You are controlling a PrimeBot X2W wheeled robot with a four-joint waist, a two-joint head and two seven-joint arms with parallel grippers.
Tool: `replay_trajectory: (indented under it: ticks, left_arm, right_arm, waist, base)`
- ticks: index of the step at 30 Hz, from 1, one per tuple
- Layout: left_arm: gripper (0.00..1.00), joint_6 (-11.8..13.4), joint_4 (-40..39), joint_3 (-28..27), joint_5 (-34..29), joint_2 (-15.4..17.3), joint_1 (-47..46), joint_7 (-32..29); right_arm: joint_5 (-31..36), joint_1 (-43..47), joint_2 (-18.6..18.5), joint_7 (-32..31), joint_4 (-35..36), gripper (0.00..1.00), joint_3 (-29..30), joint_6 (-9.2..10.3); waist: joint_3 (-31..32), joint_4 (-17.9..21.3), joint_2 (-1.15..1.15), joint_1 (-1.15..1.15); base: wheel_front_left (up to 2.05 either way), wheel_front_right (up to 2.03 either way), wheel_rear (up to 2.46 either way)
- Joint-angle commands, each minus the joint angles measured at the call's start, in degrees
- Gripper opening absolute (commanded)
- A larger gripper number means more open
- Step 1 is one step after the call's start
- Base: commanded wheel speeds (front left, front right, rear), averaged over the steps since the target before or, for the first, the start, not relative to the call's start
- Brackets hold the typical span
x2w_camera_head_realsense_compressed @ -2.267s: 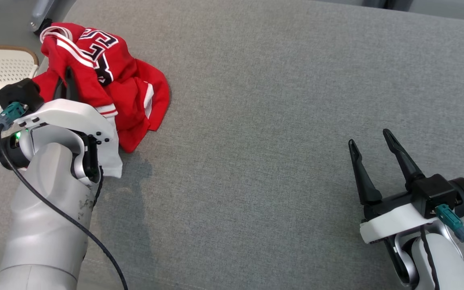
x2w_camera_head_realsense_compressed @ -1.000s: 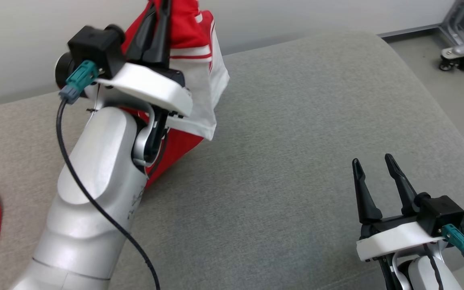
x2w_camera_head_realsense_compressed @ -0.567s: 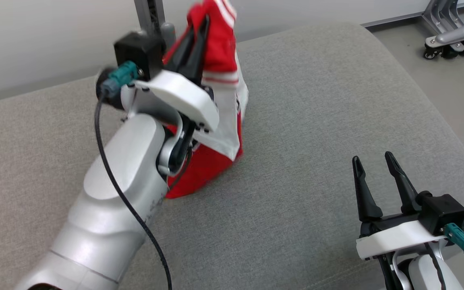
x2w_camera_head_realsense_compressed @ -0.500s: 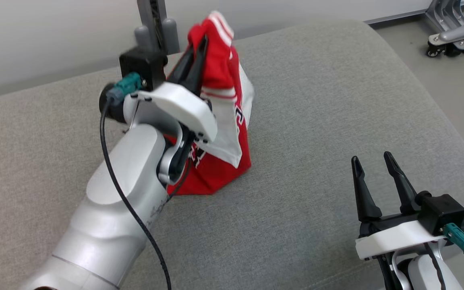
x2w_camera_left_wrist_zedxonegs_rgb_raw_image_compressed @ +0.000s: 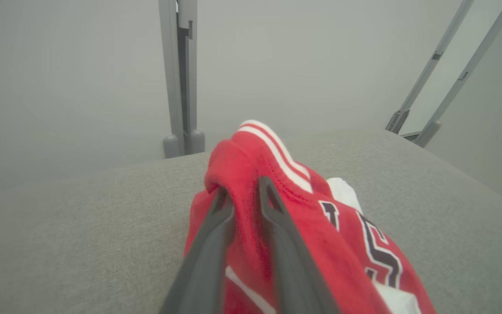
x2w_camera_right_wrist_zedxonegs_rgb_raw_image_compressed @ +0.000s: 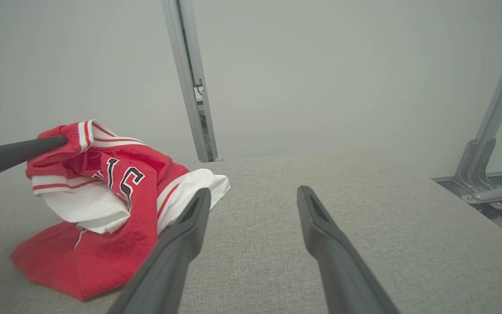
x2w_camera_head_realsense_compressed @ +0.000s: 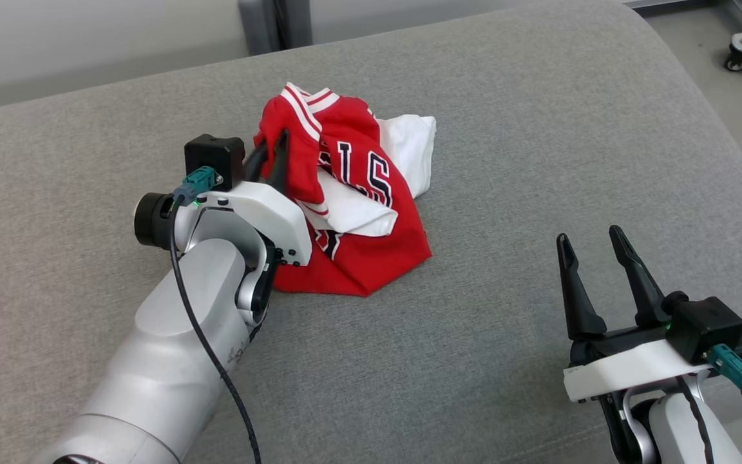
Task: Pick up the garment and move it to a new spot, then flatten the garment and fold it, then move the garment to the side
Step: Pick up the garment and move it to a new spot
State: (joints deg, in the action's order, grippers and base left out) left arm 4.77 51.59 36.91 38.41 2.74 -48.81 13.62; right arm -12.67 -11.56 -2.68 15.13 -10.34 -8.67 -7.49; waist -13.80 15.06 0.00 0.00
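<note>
Cushion (x2w_camera_head_realsense_compressed: 538,129) of grey cloth before pale wall (x2w_camera_right_wrist_zedxonegs_rgb_raw_image_compressed: 320,65); left hand (x2w_camera_left_wrist_zedxonegs_rgb_raw_image_compressed: 243,186) releases garment (x2w_camera_head_realsense_compressed: 371,258), right hand (x2w_camera_head_realsense_compressed: 588,233) apart

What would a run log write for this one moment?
left claw: releasing jersey fold | right claw: open, empty | jersey: crumpled heap on grey cushion | flattening: not yet done

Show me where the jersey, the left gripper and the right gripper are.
jersey (x2w_camera_head_realsense_compressed: 371,261): head view, on its red lower fold.
left gripper (x2w_camera_head_realsense_compressed: 272,145): head view, midway between its fingertips.
right gripper (x2w_camera_head_realsense_compressed: 589,234): head view, in the gap between its fingertips.
</note>
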Motion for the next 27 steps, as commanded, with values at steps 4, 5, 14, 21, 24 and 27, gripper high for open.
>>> replay_trajectory:
  ticks: [4, 5, 14, 21, 24, 27]
  left_arm:
    - [1.00, 0.45, -0.31, -0.03, 0.19, 0.25, -0.08, 1.30]
    - [1.00, 0.52, -1.00, -0.37, -0.22, 0.24, 0.47, 1.52]
    - [1.00, 3.30, -21.83, -11.18, -7.51, 0.96, 16.33, 1.51]
    - [1.00, 3.12, -32.62, -16.68, -11.46, 0.47, 28.78, 1.51]
    - [1.00, 2.82, -35.84, -18.38, -12.46, 0.29, 33.61, 1.51]
    - [1.00, 3.42, -39.23, -19.59, -13.51, 0.23, 37.10, 1.51]
  right_arm:
    - [-1.61, 0.14, -0.30, -0.04, 0.83, 1.00, -0.37, -0.01]
    - [-2.29, 0.38, -0.31, -0.04, 1.16, 1.00, -0.49, -0.01]
    - [-2.25, 2.88, -0.31, -0.04, 1.79, 1.00, -0.99, -0.01]
    - [-1.65, 4.56, -0.34, -0.05, 1.08, 1.00, -0.66, -0.01]
    - [-1.76, 5.55, -0.33, -0.04, 1.01, 1.00, 0.06, -0.01]
    - [-1.69, 6.54, -0.31, -0.05, 0.95, 1.00, 0.38, -0.02]
  waist:
    - [1.39, -2.05, 0.00, 0.00]
    - [1.86, -2.54, 0.00, 0.00]
    - [6.50, -8.58, 0.00, 0.00]
    - [9.62, -12.31, 0.00, 0.00]
    - [11.00, -14.08, 0.00, 0.00]
    - [12.14, -15.52, 0.00, 0.00]
  base:
    - [0.00, 0.00, 0.00]
    - [0.00, 0.00, 0.00]
    - [0.00, 0.00, 0.00]
    - [0.00, 0.00, 0.00]
    - [0.00, 0.00, 0.00]
    - [0.00, 0.00, 0.00]
